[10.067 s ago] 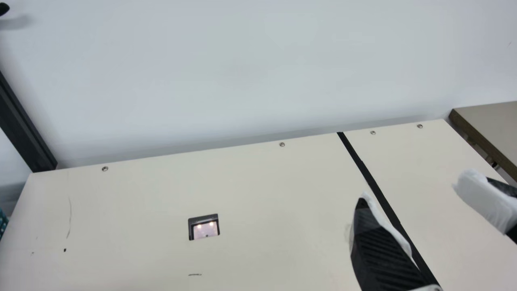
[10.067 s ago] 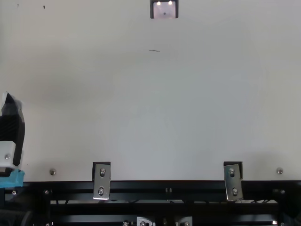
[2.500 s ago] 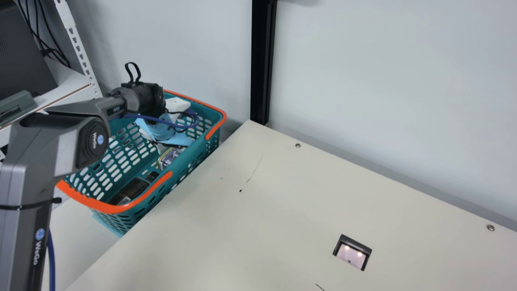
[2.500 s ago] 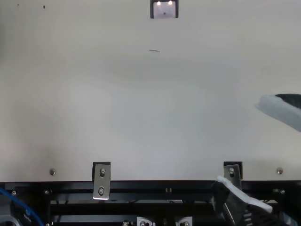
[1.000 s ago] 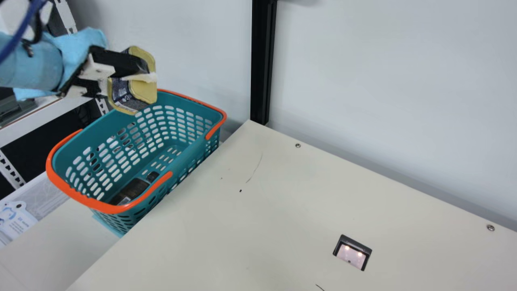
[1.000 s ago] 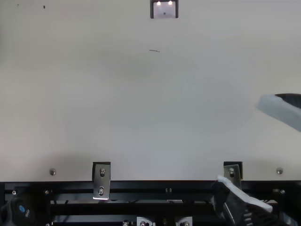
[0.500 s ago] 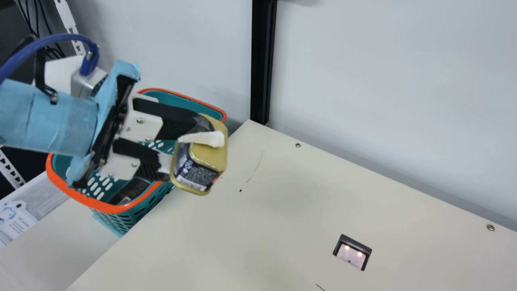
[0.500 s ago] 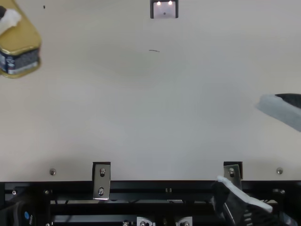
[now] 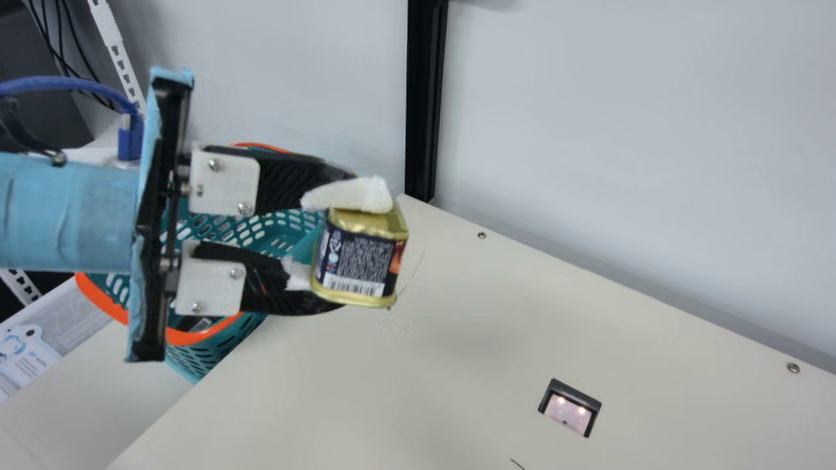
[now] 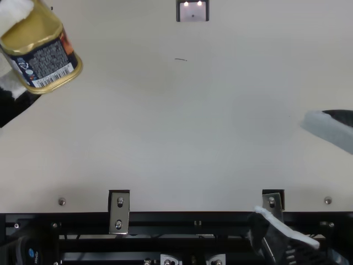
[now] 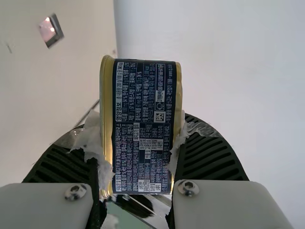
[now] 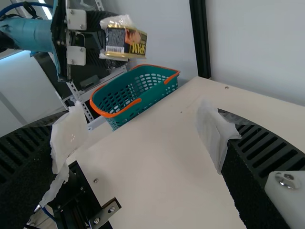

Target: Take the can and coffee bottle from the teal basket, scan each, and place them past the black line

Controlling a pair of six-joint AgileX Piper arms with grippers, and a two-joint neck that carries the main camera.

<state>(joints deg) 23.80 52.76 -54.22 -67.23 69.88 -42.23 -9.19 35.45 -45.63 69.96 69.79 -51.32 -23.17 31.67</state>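
Observation:
In the main view my left gripper point(image 9: 349, 247) is shut on the gold-and-navy can point(image 9: 359, 261), held in the air over the table edge by the teal basket point(image 9: 196, 359). A dark bit of the coffee bottle point(image 9: 189, 322) shows low in the basket, mostly hidden behind the gripper. The top view has the can point(image 10: 47, 62) at upper left. In the left wrist view, the left gripper point(image 11: 138, 143) pinches the can's sides. My right gripper point(image 10: 284, 168) stands open over the table's near right; in the right wrist view the right gripper point(image 12: 138, 133) holds nothing.
The scanner window point(image 9: 570, 408) is set into the cream table point(image 9: 405, 391), its lights on. A black post point(image 9: 424, 98) rises at the back corner. Shelving stands at the far left, and metal brackets point(image 10: 119, 212) line the table's near edge.
My left gripper has lifted the can out of the basket and carried it right, over the table edge, turning it on the way. The camera turned left earlier; the right gripper has kept still lately.

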